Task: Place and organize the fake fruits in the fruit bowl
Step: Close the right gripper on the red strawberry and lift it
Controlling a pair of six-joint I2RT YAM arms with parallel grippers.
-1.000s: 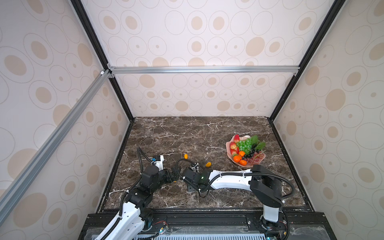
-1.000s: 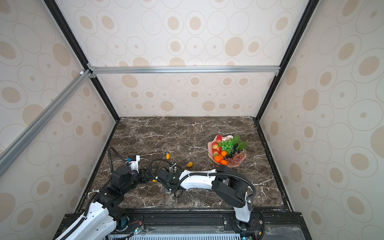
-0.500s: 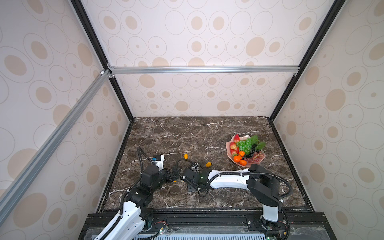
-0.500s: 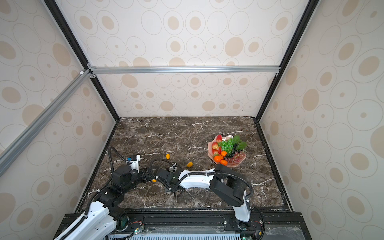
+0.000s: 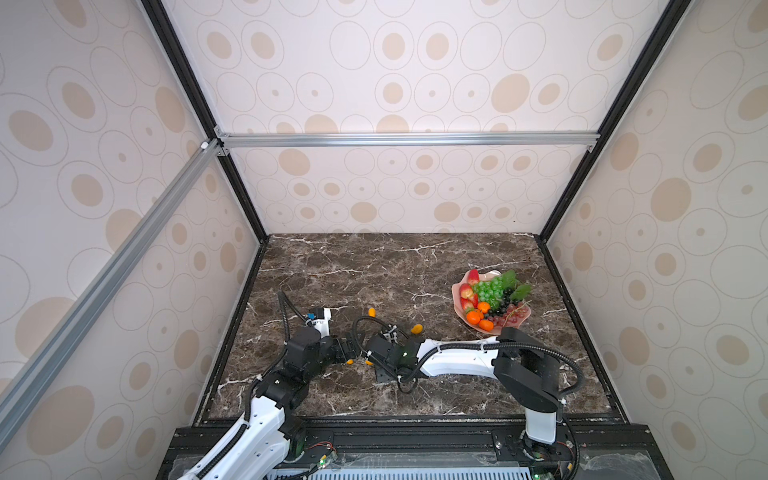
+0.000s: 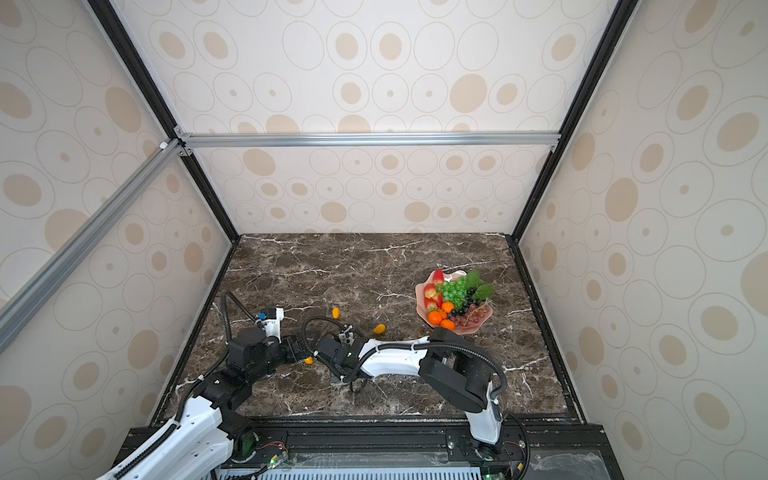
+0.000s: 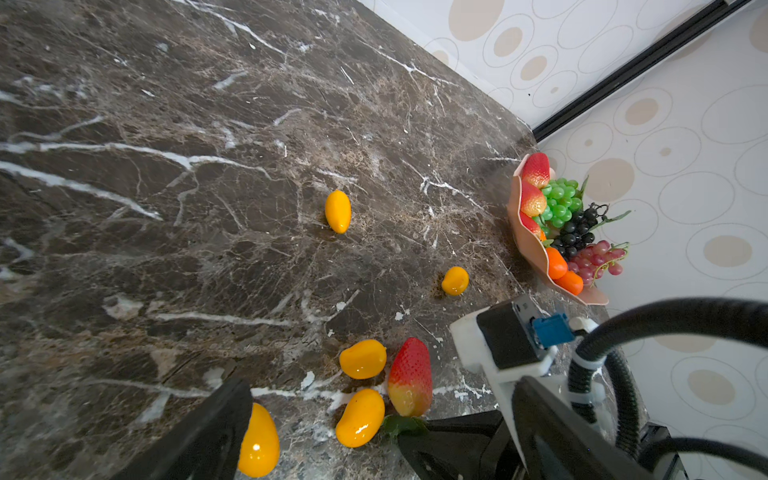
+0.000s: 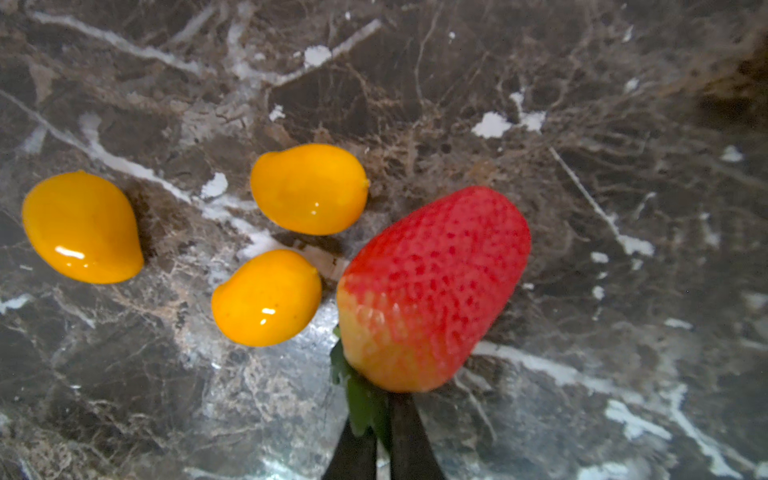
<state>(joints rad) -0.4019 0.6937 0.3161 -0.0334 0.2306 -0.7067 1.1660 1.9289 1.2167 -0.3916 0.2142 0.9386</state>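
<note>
Our right tool [image 8: 380,449] pinches the green leaf [image 8: 360,401] of the strawberry [image 8: 428,291] on the table [image 8: 623,124]; our left tool [image 7: 324,424] stands wide near yellow oval fruits [image 7: 363,359].

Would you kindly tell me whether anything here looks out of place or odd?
Yes. The right gripper is shut on only the green leaf of the strawberry, not its body, a hold that may slip. Five yellow fruits also lie loose on the table, outside the fruit bowl.
</note>
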